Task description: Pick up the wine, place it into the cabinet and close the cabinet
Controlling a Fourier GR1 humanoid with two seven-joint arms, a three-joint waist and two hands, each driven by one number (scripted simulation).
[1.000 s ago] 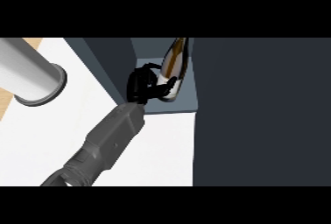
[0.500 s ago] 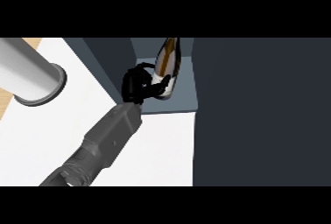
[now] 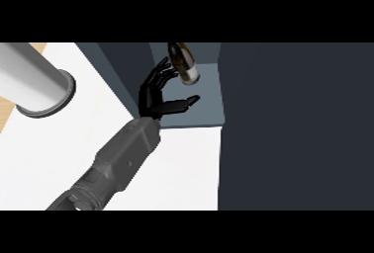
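The wine bottle (image 3: 182, 62), dark with a pale label band, leans to the left on the blue-grey cabinet floor (image 3: 206, 111) near the back. My left hand (image 3: 152, 102) is inside the cabinet opening, just left of and below the bottle. Its fingers (image 3: 162, 74) are stretched upward and its thumb points right under the bottle. The hand is open, with a small gap between it and the bottle. The grey forearm (image 3: 120, 158) runs in from the lower left. The right hand does not show.
A large dark cabinet panel (image 3: 292, 123) fills the right side of the view. The cabinet's dark left wall (image 3: 120, 64) stands beside the hand. A light grey cylinder (image 3: 33, 76) lies at the upper left over the white counter (image 3: 182, 168).
The left hand was curled round the wine bottle; it has opened and drawn slightly back to the left. The bottle now leans to the left in the cabinet.
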